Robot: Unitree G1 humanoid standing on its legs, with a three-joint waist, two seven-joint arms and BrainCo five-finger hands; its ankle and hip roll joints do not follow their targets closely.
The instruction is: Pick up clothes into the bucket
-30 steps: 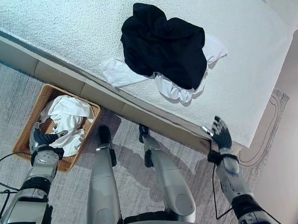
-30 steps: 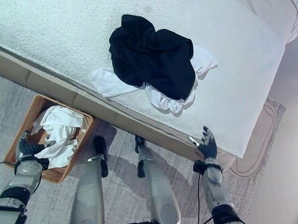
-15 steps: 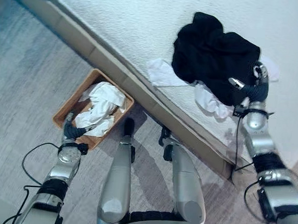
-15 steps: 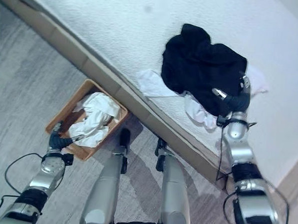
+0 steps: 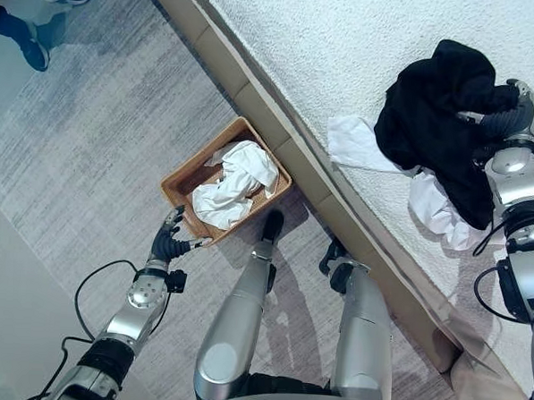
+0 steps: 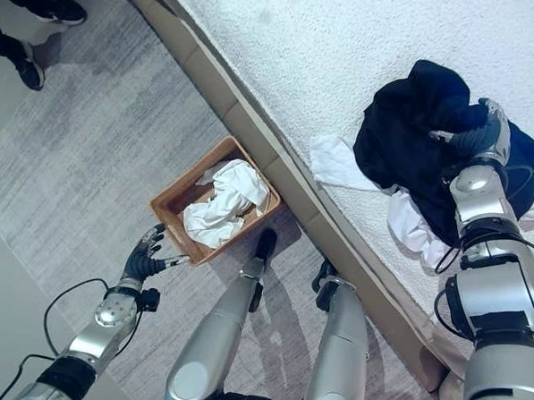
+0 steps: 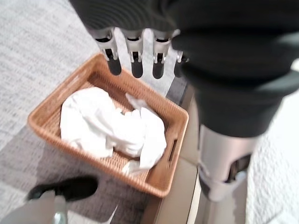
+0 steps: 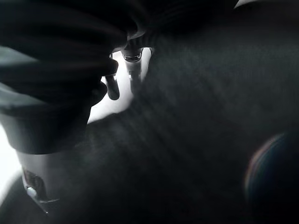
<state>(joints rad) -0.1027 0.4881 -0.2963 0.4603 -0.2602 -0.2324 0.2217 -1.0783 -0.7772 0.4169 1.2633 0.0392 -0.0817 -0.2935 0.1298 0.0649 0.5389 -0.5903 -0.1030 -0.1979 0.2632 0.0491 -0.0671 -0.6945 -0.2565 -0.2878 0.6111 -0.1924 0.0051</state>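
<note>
A black garment (image 5: 433, 115) lies bunched on the white bed (image 5: 329, 42), over a white garment (image 5: 355, 144) that sticks out at two sides. My right hand (image 6: 482, 136) rests on the black garment's far side, its fingers (image 8: 132, 70) fairly straight against the dark cloth. On the carpet beside the bed stands a woven basket (image 5: 180, 179) holding white clothes (image 6: 220, 204). My left hand (image 5: 166, 242) hovers just off the basket's near corner, open and holding nothing, its fingers (image 7: 136, 59) straight above the basket's rim (image 7: 43, 128).
The bed's beige base (image 5: 254, 96) runs diagonally right behind the basket. A person's dark shoes (image 5: 46, 14) stand on the floor at the far left. Grey carpet (image 5: 82, 145) stretches left of the basket.
The camera has swung, shifting the whole picture. My right hand has gone from the bed's edge up onto the black garment. My left hand now sits just outside the basket's corner.
</note>
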